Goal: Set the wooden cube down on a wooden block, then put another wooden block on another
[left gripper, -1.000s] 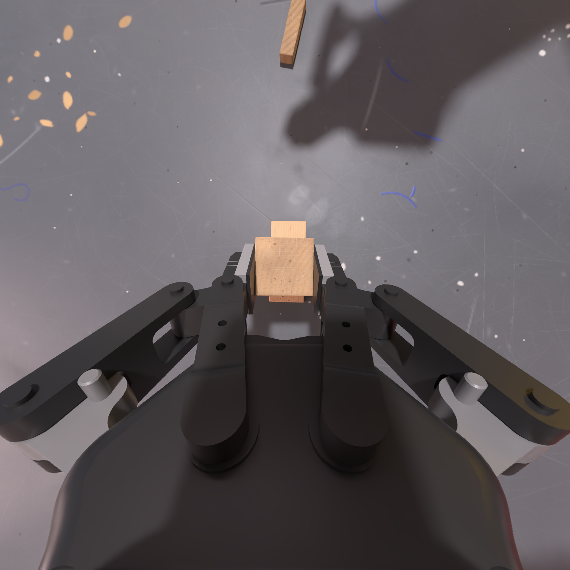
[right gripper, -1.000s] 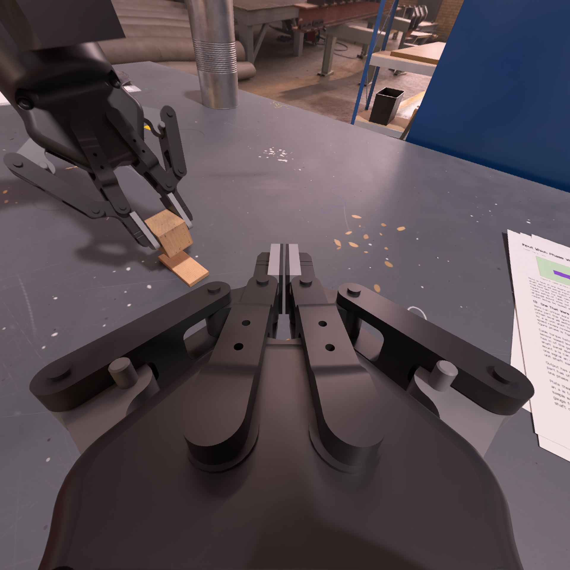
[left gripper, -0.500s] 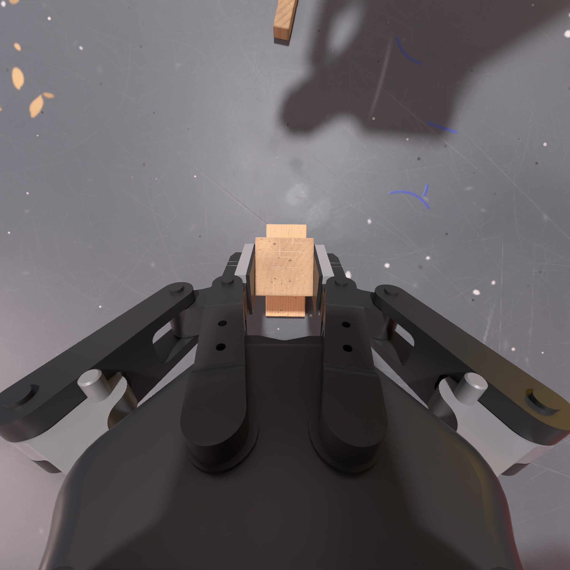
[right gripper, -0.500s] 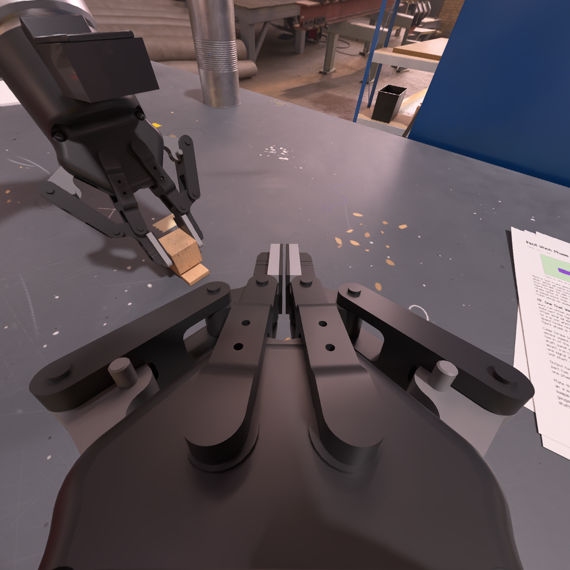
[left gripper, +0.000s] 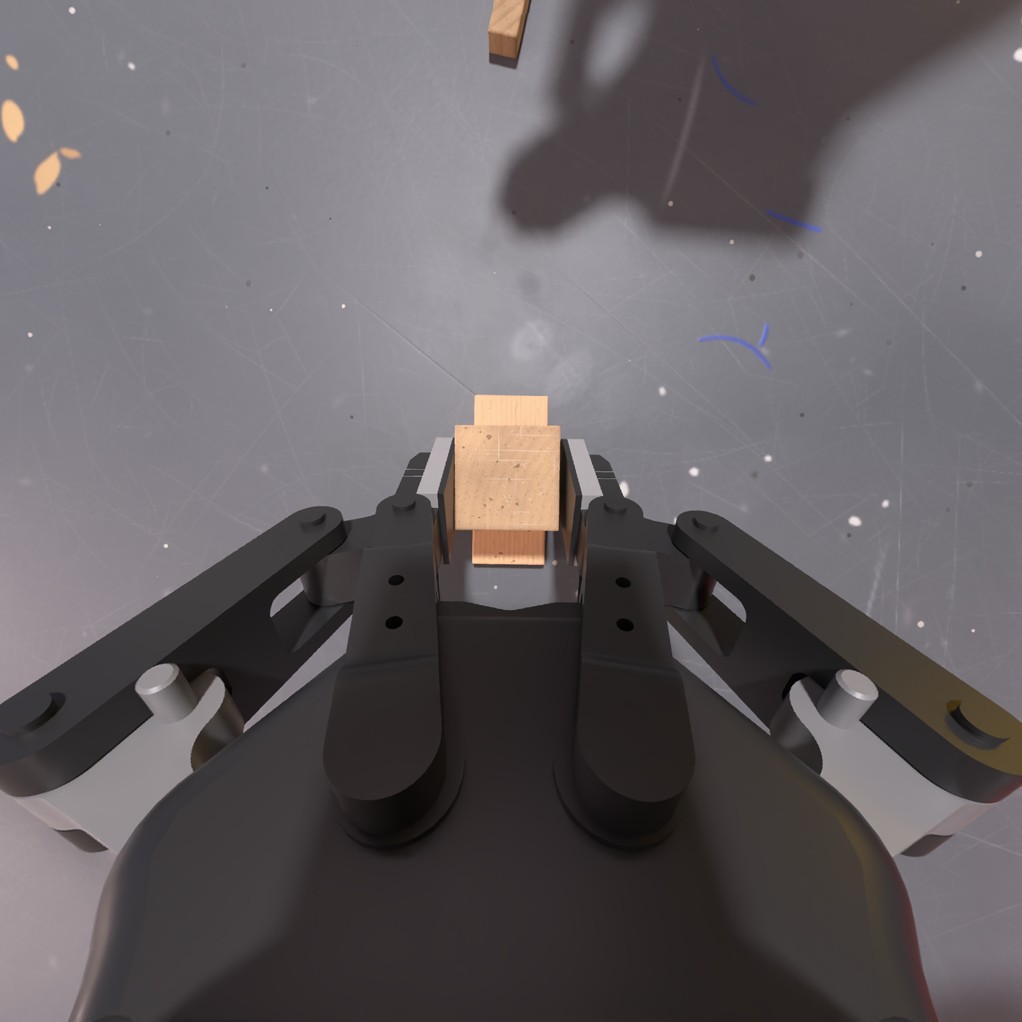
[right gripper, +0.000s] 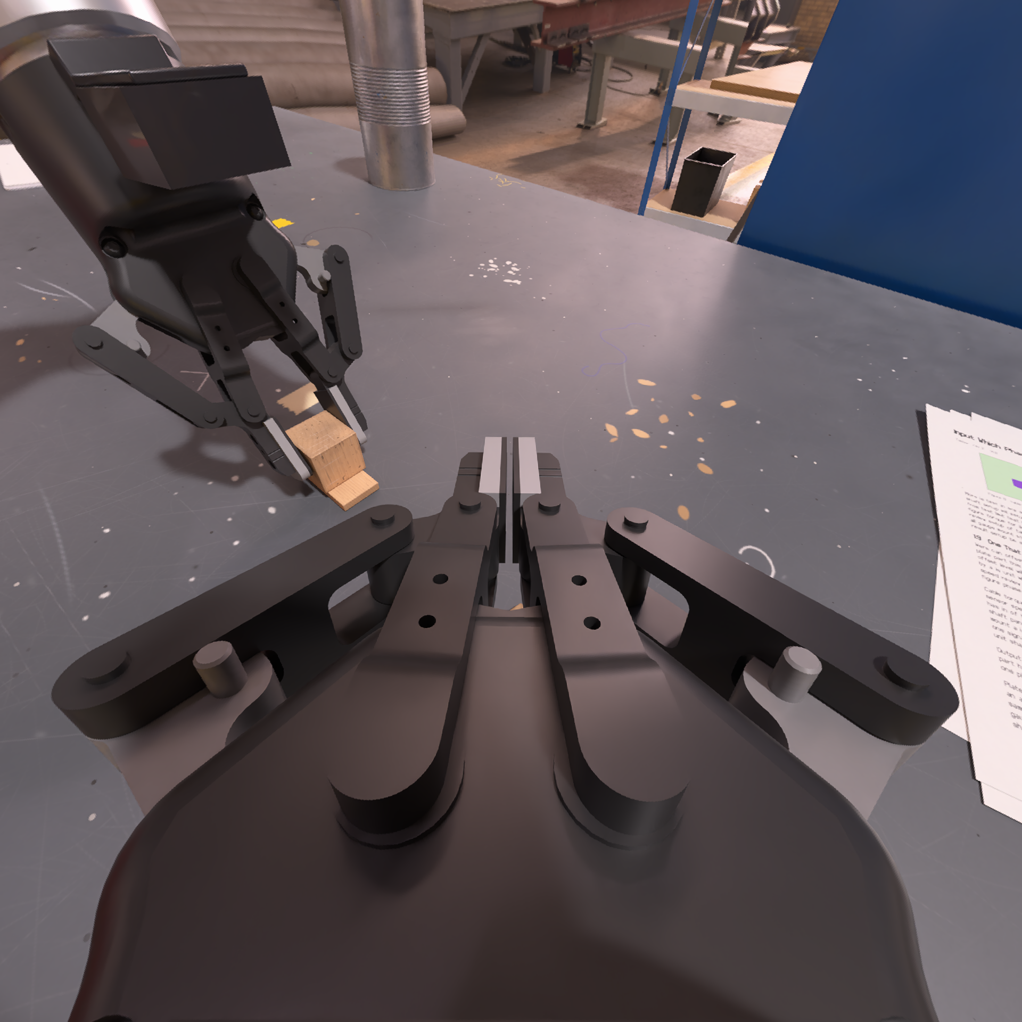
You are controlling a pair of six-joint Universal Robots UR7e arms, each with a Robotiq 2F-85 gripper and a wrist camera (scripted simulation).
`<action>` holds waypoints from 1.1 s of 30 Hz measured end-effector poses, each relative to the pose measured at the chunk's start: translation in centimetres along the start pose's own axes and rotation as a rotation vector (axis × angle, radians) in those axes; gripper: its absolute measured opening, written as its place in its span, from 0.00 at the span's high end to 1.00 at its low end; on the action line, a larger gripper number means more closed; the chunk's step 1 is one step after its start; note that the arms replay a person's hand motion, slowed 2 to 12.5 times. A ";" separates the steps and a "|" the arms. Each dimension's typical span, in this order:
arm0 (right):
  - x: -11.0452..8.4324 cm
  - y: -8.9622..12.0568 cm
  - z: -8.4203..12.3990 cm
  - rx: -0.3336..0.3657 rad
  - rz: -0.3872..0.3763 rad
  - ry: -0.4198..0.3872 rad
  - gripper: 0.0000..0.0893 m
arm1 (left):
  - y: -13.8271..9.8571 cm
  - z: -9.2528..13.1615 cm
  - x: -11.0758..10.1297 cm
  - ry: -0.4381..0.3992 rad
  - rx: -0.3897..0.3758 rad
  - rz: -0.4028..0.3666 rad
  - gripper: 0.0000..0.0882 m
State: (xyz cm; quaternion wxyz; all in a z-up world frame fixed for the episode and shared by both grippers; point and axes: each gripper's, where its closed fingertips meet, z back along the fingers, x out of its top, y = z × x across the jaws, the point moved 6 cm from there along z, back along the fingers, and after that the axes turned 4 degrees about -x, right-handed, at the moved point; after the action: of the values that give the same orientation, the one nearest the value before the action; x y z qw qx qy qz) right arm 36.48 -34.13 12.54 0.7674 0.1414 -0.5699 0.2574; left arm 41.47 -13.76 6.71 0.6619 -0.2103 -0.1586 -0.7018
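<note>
My left gripper (left gripper: 506, 470) is shut on the wooden cube (left gripper: 506, 484), a pale speckled block held between its pads. A flat wooden block (left gripper: 510, 410) lies straight under the cube, showing beyond it and below it. In the right wrist view the cube (right gripper: 326, 450) sits low over that flat block (right gripper: 354, 489); I cannot tell if they touch. Another wooden block (left gripper: 507, 27) lies farther off at the top edge. A further tan piece (right gripper: 296, 399) shows behind the left fingers. My right gripper (right gripper: 509, 464) is shut and empty, above the table to the right of the cube.
The grey table (right gripper: 553, 332) is scratched and paint-flecked. A stack of printed papers (right gripper: 984, 580) lies at the right edge. A metal post (right gripper: 395, 110) stands at the back, a blue panel (right gripper: 912, 138) at the back right. The right arm's shadow (left gripper: 719, 138) falls ahead.
My left gripper has come down and nearer to the right gripper with the cube, settling it over the flat block. The right gripper has stayed shut and still.
</note>
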 end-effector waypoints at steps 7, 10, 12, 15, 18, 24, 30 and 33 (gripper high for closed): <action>-0.1 0.1 0.0 0.001 0.003 0.003 0.98 | -0.1 0.1 -0.2 -0.003 0.001 0.003 0.63; -0.1 0.1 0.0 0.001 0.003 0.004 0.98 | -0.2 0.2 -0.1 -0.009 0.005 0.002 0.62; -0.1 0.1 0.0 0.001 0.003 0.004 0.98 | -0.2 0.4 -0.1 -0.014 0.008 0.002 0.62; -0.1 0.1 0.0 0.001 0.002 0.005 0.98 | -0.3 0.8 -0.1 -0.026 0.019 0.003 0.62; -0.1 0.0 0.0 0.001 0.002 0.006 0.98 | -0.4 1.2 0.0 -0.045 0.033 0.006 0.62; 0.0 0.1 0.0 0.002 0.003 0.001 0.98 | -0.8 2.6 0.2 -0.112 0.080 0.026 0.63; 0.0 0.1 0.0 0.006 -0.003 -0.003 0.98 | -1.1 4.7 0.4 -0.218 0.171 0.062 0.66; 0.0 0.1 0.0 0.006 -0.005 -0.001 0.98 | -1.4 6.0 0.3 -0.280 0.220 0.087 0.67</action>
State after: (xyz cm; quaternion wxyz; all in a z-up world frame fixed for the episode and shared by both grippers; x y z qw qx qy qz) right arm 36.43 -34.09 12.51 0.7673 0.1452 -0.5693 0.2568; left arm 40.53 -10.97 12.10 0.6823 -0.2387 -0.3157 -0.6147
